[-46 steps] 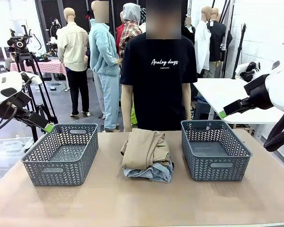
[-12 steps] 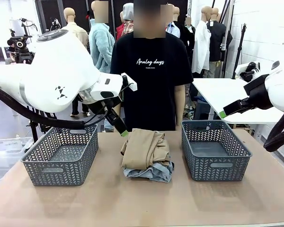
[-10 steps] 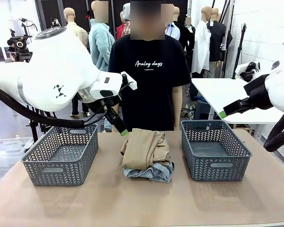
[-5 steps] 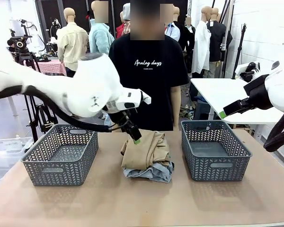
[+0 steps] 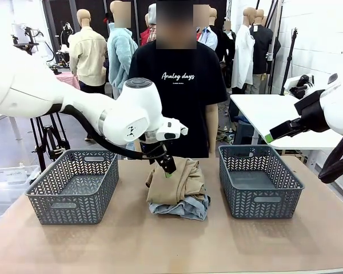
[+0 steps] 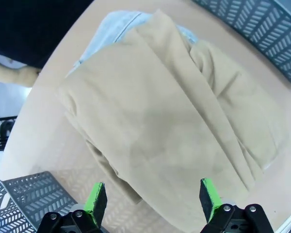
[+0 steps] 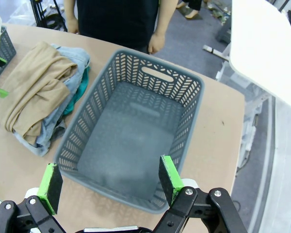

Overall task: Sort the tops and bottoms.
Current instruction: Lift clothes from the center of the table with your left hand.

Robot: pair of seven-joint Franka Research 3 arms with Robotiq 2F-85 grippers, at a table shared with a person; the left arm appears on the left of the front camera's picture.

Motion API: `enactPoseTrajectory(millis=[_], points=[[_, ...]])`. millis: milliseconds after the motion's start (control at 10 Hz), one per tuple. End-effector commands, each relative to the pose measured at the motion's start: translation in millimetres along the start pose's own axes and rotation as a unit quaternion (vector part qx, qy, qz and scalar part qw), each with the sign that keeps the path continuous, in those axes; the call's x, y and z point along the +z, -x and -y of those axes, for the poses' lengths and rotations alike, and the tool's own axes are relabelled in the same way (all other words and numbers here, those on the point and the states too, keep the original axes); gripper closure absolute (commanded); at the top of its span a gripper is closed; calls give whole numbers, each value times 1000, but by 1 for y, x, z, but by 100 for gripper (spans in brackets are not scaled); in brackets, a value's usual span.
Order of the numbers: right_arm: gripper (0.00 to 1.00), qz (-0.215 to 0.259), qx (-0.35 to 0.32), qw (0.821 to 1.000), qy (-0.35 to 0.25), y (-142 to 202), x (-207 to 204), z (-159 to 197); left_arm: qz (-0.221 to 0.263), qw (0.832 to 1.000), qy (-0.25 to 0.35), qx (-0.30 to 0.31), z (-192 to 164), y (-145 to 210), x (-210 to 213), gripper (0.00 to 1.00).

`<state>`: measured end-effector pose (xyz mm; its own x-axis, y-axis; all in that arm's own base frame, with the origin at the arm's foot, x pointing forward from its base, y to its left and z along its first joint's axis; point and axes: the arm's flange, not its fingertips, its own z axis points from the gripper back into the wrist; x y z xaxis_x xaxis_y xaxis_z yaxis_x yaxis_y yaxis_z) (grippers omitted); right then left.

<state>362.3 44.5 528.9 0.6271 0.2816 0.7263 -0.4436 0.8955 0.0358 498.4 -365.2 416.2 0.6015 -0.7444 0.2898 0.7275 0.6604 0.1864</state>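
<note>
Now, left gripper (image 6: 153, 194) spread over tan top (image 6: 155, 116) — right gripper (image 7: 110, 180) spread, above basket (image 7: 199, 90)

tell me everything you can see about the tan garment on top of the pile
The tan garment is soft, plain khaki cloth, folded into a loose, rumpled bundle with long creases. It lies on top of the pile in the middle of the table and covers most of a light blue denim piece beneath it. The left gripper hangs open over its left part. Whether the pads touch the cloth cannot be told.
</note>
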Motion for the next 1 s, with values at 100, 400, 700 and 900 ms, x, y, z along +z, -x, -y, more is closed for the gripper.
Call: enactPoseTrajectory(millis=[100,400,700,900], points=[[0,-3,-5,1000,0,0,-2,0,0,1000,5,24,3,-14,-10,0],[0,-3,-5,1000,0,0,-2,0,-8,999,34,41,-2,-15,-19,0],[0,-3,-5,1000,0,0,-2,0,-13,997,60,48,-8,-13,-26,47],[0,-3,-5,1000,0,0,-2,0,-18,996,65,54,-8,-12,-27,87]])
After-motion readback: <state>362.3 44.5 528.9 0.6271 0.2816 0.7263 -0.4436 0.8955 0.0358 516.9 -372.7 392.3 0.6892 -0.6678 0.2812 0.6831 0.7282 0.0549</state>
